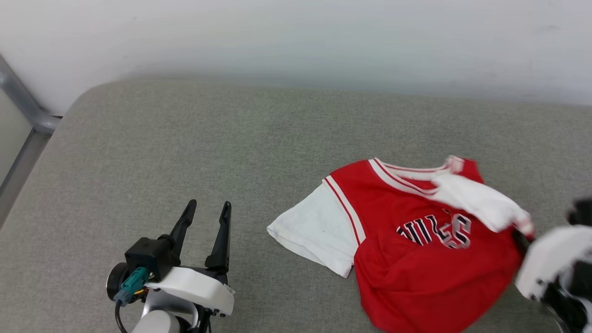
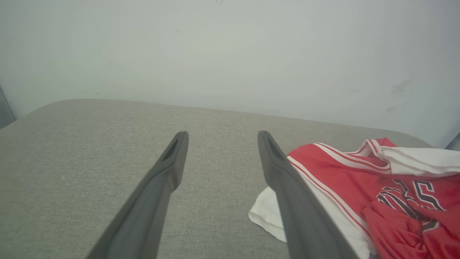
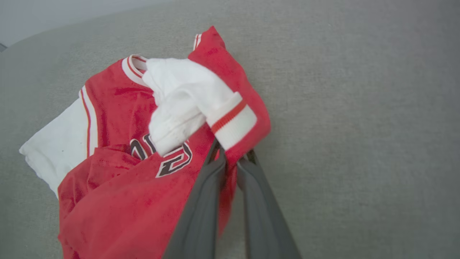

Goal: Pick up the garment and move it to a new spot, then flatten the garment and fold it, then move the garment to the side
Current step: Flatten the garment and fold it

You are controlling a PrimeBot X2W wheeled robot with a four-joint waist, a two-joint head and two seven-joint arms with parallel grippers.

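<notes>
Across the grey upholstered cushion (image 1: 185, 152), toward its right side: red jersey (image 1: 416, 259), crumpled, one white sleeve (image 1: 481, 203) flopped over the lettering. Pinching its red edge just below that sleeve's cuff: right gripper (image 3: 231, 158), fingers together on cloth. Well apart leftward: left gripper (image 1: 209, 204), fingers spread, empty. Seems early, with flattening, folding and moving aside all remaining.

The shirt (image 1: 402, 259) is soft, matt knit cloth with ribbed striped trim and creases in its red body. The cushion (image 1: 185, 138) is coarse grey woven fabric. The left pincer (image 1: 209, 203) has smooth, matt dark plastic fingers (image 1: 220, 240) and a glossy white plastic shell (image 1: 194, 286). The wall (image 1: 296, 37) is smooth and matt. The rail (image 1: 27, 111) looks like dull grey metal.
</notes>
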